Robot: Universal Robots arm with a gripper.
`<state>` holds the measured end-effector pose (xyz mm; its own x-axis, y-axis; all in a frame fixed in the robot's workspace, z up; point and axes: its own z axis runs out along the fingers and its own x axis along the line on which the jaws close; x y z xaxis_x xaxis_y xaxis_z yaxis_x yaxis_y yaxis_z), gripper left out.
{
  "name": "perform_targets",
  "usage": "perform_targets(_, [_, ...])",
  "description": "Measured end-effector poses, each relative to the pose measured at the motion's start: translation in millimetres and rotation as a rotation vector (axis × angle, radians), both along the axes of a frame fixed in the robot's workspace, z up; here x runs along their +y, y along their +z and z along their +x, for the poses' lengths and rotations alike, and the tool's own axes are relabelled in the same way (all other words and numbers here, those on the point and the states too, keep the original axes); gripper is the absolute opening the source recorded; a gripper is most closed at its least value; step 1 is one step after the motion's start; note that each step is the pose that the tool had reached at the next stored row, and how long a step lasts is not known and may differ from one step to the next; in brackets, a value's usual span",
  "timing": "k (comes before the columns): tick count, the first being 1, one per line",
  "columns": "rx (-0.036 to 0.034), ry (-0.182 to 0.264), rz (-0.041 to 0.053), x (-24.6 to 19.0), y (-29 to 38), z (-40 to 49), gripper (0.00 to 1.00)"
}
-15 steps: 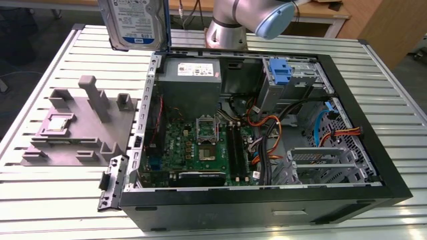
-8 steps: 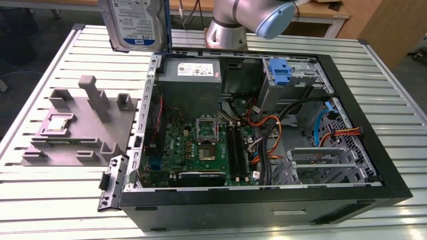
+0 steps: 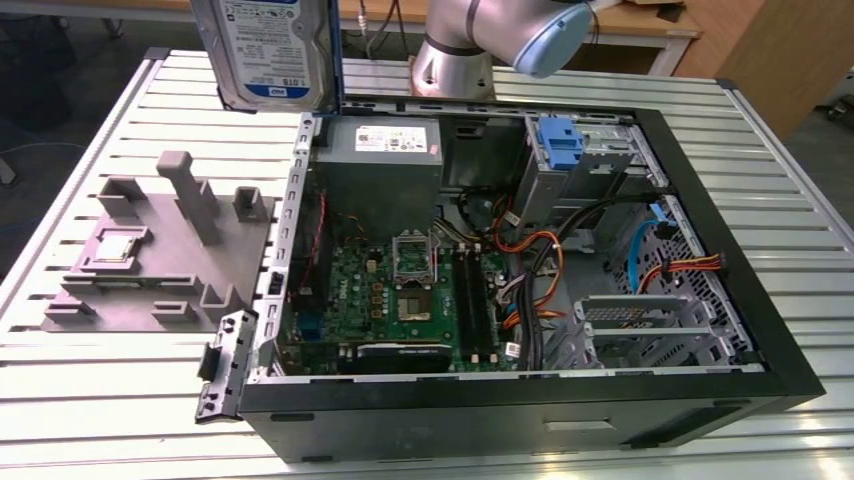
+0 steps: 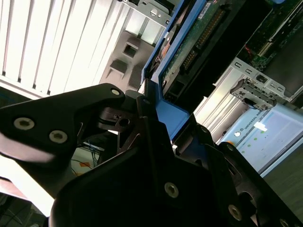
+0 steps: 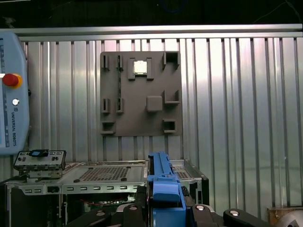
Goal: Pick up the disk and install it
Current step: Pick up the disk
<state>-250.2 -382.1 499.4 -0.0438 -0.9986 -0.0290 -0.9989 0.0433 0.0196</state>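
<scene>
The disk (image 3: 267,50) hangs upright high above the table, over the back corner of the open computer case on the exterior view's left, with its white-and-blue label facing the camera. In the second wrist view its green circuit-board side (image 4: 199,42) and blue frame show, and my gripper (image 4: 154,118) is shut on the frame's edge with black fingers (image 4: 142,127). In the first wrist view the disk's blue edge (image 5: 163,184) stands up from between the gripper's (image 5: 163,210) jaws.
The open computer case (image 3: 534,400) lies on the slatted metal table, showing a motherboard (image 3: 400,290), a grey power supply (image 3: 380,140), a blue latch piece (image 3: 561,140) and a metal drive cage (image 3: 654,325). A grey fixture plate (image 3: 160,250) lies beside it. A teach pendant (image 5: 12,94) rests nearby.
</scene>
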Motion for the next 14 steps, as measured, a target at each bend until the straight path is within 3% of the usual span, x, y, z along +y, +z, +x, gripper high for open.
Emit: perform_targets(14, [-0.0003, 0.0, -0.0003, -0.6, 0.0, 0.1, 0.37])
